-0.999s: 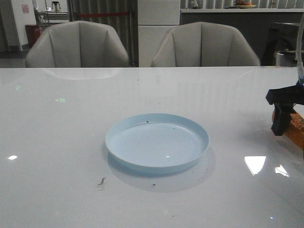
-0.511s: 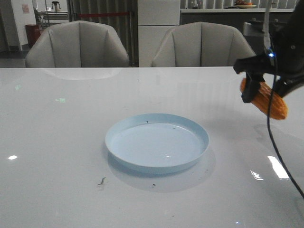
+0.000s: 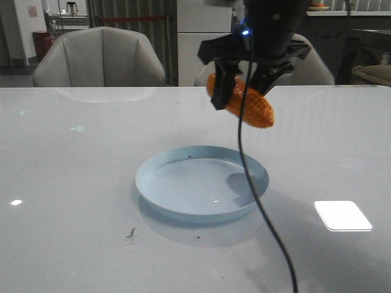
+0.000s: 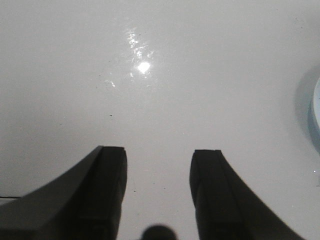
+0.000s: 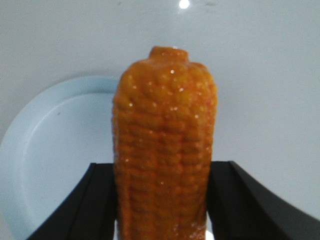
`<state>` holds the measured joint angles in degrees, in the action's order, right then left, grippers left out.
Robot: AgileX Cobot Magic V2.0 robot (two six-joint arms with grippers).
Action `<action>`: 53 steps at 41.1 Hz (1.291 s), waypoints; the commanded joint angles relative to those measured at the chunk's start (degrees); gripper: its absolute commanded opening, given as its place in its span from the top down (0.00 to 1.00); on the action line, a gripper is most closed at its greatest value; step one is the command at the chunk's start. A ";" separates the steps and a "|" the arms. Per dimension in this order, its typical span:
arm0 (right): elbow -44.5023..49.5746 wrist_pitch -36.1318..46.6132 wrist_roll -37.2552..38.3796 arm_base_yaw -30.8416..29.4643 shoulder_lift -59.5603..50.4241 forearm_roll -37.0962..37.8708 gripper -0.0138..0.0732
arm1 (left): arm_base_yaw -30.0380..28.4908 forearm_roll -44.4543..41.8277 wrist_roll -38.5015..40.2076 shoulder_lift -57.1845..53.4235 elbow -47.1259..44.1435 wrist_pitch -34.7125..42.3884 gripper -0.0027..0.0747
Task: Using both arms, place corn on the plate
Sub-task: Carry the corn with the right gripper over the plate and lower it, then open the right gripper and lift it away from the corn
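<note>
My right gripper (image 3: 239, 88) is shut on the orange corn (image 3: 245, 105) and holds it in the air above the far right part of the pale blue plate (image 3: 157, 190). In the right wrist view the corn (image 5: 164, 150) stands between the two black fingers (image 5: 95, 200), with the plate (image 5: 45, 155) below it to one side. My left gripper (image 4: 157, 165) is open and empty over the bare white table; the plate's edge (image 4: 316, 112) just shows at the side of that view. The left arm is out of the front view.
The white glossy table (image 3: 67, 183) reaches two grey chairs (image 3: 101, 58) at its far edge. A black cable (image 3: 259, 195) hangs from the right arm across the plate's right side. A small dark speck (image 3: 131, 232) lies in front of the plate.
My right gripper has lifted the corn from the table's right edge and carried it left, to above the plate's far right part.
</note>
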<state>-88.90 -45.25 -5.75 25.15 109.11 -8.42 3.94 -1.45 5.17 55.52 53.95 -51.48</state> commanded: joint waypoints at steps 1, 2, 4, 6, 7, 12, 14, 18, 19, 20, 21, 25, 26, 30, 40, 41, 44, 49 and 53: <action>-1.94 0.03 -1.56 2.24 -0.50 0.10 0.60 | -0.13 0.42 0.52 -0.92 1.53 3.81 0.49; -1.94 -0.03 -1.56 2.67 0.09 0.10 0.60 | -0.13 0.42 0.52 -0.92 1.53 3.81 0.49; -1.94 -0.15 -1.56 3.59 1.45 0.10 0.60 | -0.13 0.42 0.52 -0.92 1.53 3.81 0.49; -1.94 -0.15 -1.56 4.35 2.49 0.10 0.60 | -0.13 0.42 0.52 -0.92 1.53 3.70 0.49; -1.94 -0.15 -1.56 4.64 3.13 0.10 0.60 | -0.13 0.42 0.52 -0.92 1.53 3.70 0.49; -1.94 -0.15 -1.56 5.67 5.44 0.10 0.59 | -0.13 0.42 0.52 -0.92 1.53 3.59 0.49; -1.94 -0.15 -1.56 5.86 6.12 0.10 0.56 | -0.13 0.42 0.52 -0.92 1.53 3.59 0.49; -1.94 -0.29 -1.50 6.10 6.39 0.10 0.45 | -0.13 0.42 0.52 -0.92 1.53 3.47 0.49; -1.99 -0.29 -1.50 6.10 6.39 0.10 0.41 | -0.13 0.42 0.52 -0.92 1.53 3.47 0.49; -2.18 -0.47 -1.50 6.10 6.39 0.10 0.38 | -0.13 0.42 0.52 -0.92 1.53 3.47 0.49; -2.47 -0.71 -1.50 6.10 6.39 0.10 0.33 | -0.13 0.42 0.52 -0.92 1.53 3.47 0.49; -3.90 -1.49 -1.44 6.10 6.39 0.10 0.20 | -0.13 0.42 0.52 -0.92 1.53 3.47 0.49; -4.54 -1.71 -1.22 6.10 6.39 0.10 0.19 | -0.13 0.42 0.52 -0.92 1.53 3.47 0.49; -7.82 -4.81 -1.04 6.10 6.39 -0.76 0.17 | -0.13 0.42 0.52 -0.92 1.53 3.47 0.49; -20.07 -17.44 -0.62 4.82 5.14 -0.38 0.17 | -0.13 0.42 0.52 -0.92 1.53 3.58 0.49; -21.27 -18.29 -0.25 4.51 4.77 -0.38 0.17 | -0.13 0.42 0.52 -0.92 1.53 3.58 0.49; -24.59 -20.09 1.07 3.22 2.45 -0.38 0.17 | -0.13 0.42 0.52 -0.92 1.53 3.58 0.49; -26.61 -19.46 2.42 -0.06 -4.59 -0.38 0.17 | -0.13 0.29 0.52 -0.92 1.53 3.58 0.49; -26.61 -19.08 2.52 -4.22 -11.23 -0.38 0.17 | -0.13 -0.41 0.52 -0.92 1.53 3.58 0.49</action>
<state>-113.14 -65.59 -3.61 24.38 107.30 -8.55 3.94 -1.24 5.28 55.52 53.86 -51.48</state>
